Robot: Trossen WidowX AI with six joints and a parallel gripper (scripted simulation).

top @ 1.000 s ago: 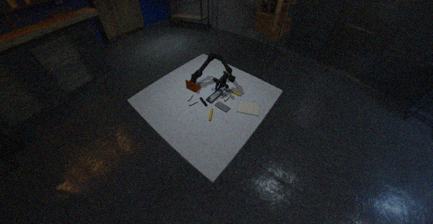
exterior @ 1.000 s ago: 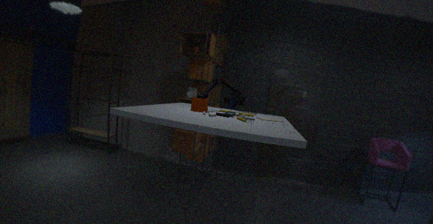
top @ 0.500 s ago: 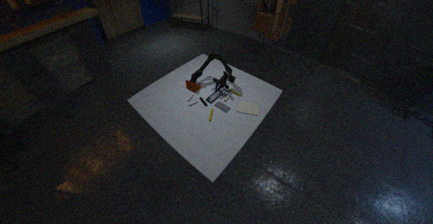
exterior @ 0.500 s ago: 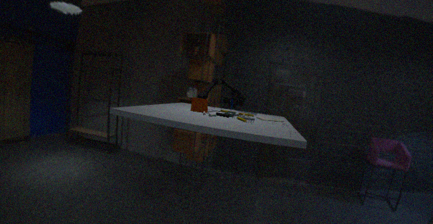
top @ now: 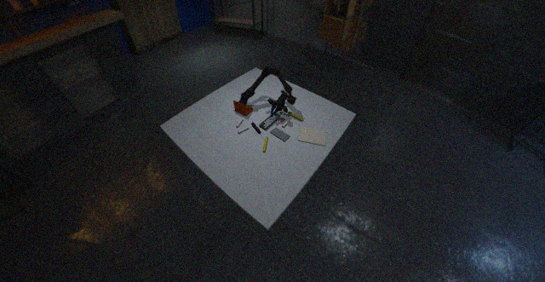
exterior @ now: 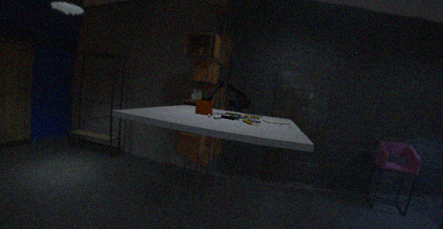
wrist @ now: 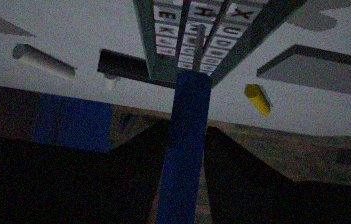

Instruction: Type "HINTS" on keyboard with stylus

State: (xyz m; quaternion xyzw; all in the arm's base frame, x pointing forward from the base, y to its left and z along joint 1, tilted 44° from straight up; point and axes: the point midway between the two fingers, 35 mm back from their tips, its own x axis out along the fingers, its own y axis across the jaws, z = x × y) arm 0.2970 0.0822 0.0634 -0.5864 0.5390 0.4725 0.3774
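Observation:
A blue stylus (wrist: 188, 115) (top: 272, 110) with a thin grey tip is clamped in my gripper (wrist: 187, 131) (top: 274, 106), which is shut on it. In the wrist view the stylus points up the picture, over the keyboard. The keyboard (wrist: 166, 30) (top: 269, 122) has a dark green frame and pale keys with dark letters in three visible columns. The tip overlaps the middle column, just below the H key in the picture. It hides part of the keys there. I cannot tell whether it touches or presses a key.
An orange block (top: 243, 108) (exterior: 203, 107) stands near the arm's base. A black bar (wrist: 126, 65) (top: 255, 128) and a grey slab (wrist: 326, 72) (top: 280, 135) lie on either side of the keyboard. A yellow stick (wrist: 258, 100) (top: 265, 144), a white cylinder (wrist: 46, 61) and a pale board (top: 312, 136) lie around.

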